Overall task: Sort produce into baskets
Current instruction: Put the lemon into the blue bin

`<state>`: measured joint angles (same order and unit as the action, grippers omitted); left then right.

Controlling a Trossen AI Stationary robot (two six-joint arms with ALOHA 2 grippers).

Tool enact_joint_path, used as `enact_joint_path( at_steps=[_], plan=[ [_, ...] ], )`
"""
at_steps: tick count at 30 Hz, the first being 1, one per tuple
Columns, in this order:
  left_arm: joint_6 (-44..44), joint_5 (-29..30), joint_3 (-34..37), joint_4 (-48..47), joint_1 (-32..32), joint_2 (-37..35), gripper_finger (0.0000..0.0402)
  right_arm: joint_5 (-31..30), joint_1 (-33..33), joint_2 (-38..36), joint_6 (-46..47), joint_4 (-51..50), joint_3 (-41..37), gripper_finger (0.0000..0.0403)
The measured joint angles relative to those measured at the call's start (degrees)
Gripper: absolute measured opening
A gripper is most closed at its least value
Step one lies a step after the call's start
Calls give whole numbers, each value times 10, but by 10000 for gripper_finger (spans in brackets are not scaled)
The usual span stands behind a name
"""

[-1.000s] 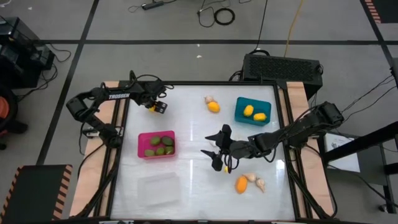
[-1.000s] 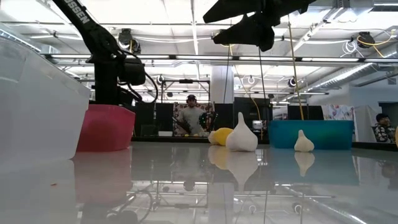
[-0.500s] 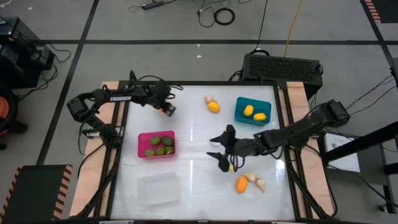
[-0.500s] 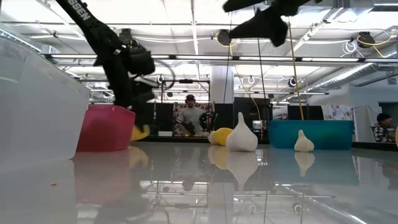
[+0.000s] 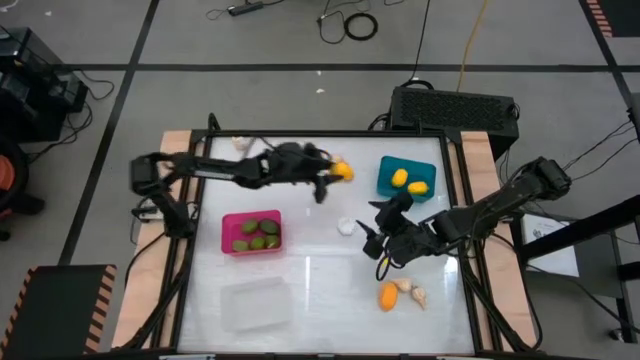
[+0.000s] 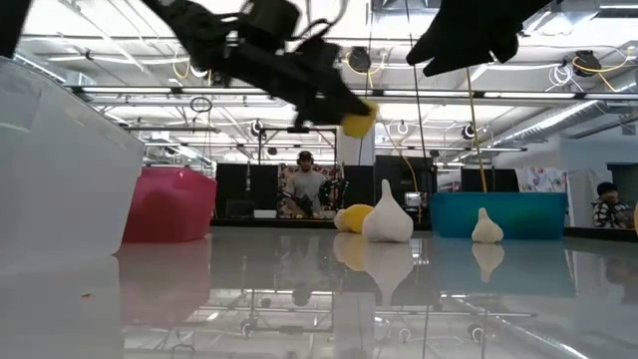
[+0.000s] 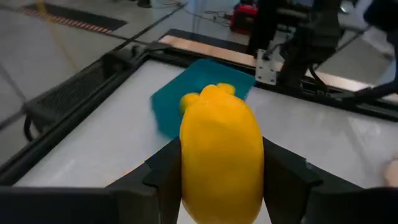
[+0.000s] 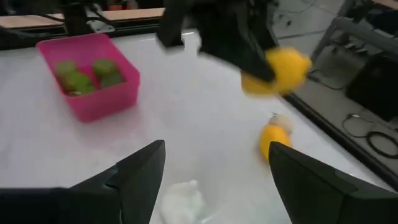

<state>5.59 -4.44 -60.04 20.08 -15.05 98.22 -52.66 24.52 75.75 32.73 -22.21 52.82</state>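
Holding a yellow fruit (image 7: 221, 149) clamped between its fingers, my left gripper (image 5: 330, 178) hung above the table near the far edge, just short of the teal basket (image 5: 385, 186). From the left wrist camera the fruit sat squarely between the two dark fingers (image 7: 163, 177), with the teal basket beyond it. That basket had two yellow fruits (image 5: 399, 178) inside. A second yellow fruit lay on the table under the gripper, seen from the right wrist (image 8: 273, 140).

I had the right gripper (image 5: 378, 232) over the middle of the table toward the right edge, its fingers (image 8: 140, 177) spread wide with nothing between them. A white garlic bulb (image 5: 346, 227) lay just beside it on the table.

The pink basket (image 5: 230, 229) sat toward the left edge with green fruits (image 5: 254, 233) in it, and the clear basket (image 5: 255, 301) stood by the near edge. An orange fruit (image 5: 387, 296) and two garlic bulbs (image 5: 411, 291) lay close together by the near right corner.
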Motion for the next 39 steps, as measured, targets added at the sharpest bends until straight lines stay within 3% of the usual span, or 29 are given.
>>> enact_joint_path(
  at_steps=[10, 18, 22, 32, 39],
  plan=[
    [-50, -44, -273, -31, 13, 235, 178, -22, -1, -40, 14, -45, 0, 279],
    [-45, -100, -430, -56, -3, 372, 178, -78, 7, -59, 223, -245, 0, 279],
    [-46, -112, -471, -61, -5, 409, 178, -80, 5, -59, 284, -301, 0, 279],
    [-55, -93, -492, -69, -10, 430, 182, -59, 7, -56, 316, -303, 0, 279],
    [-79, -90, -492, -90, -8, 423, 241, -55, 8, -57, 310, -282, 0, 279]
  ],
)
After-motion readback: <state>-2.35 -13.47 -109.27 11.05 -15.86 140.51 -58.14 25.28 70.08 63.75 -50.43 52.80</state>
